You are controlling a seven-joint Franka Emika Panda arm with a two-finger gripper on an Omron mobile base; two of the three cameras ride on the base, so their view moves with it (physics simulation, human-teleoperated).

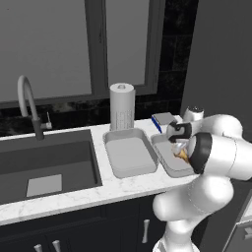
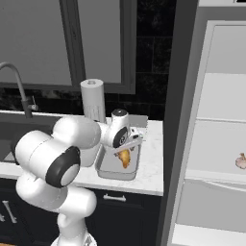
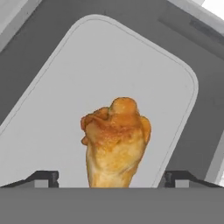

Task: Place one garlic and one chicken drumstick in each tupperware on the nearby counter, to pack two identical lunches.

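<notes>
Two shallow grey rectangular tupperware trays are being shown side by side on the white marble-patterned counter (image 1: 74, 194) in the left base view: the left tray (image 1: 129, 155) is lying bare beside the dark built-in sink (image 1: 47, 165), and the right tray (image 1: 167, 160) is being partly covered by the white arm. A white paper towel roll (image 1: 122, 106) is being seen standing at the counter's back edge behind the left tray, with a blue-edged flat object (image 1: 162, 120) at the back right corner. A curved grey faucet (image 1: 27, 106) is rising behind the sink.

In the right base view an open grey fridge is being shown to the right of the counter, with a pale garlic bulb (image 2: 240, 161) lying on a white fridge shelf (image 2: 216, 168), well apart from the trays. The right tray (image 2: 108, 168) is being seen near the counter's front right corner, and the golden-brown chicken drumstick (image 2: 124, 157) is being seen within its outline, below the open two-finger gripper (image 2: 126, 146).

In the hand view the drumstick (image 3: 116, 142) is being seen between the two dark fingertips (image 3: 41, 178). The jaws are being kept wide open, with a gap on both sides of the drumstick. Whether the drumstick is touching the tray floor cannot be told.
</notes>
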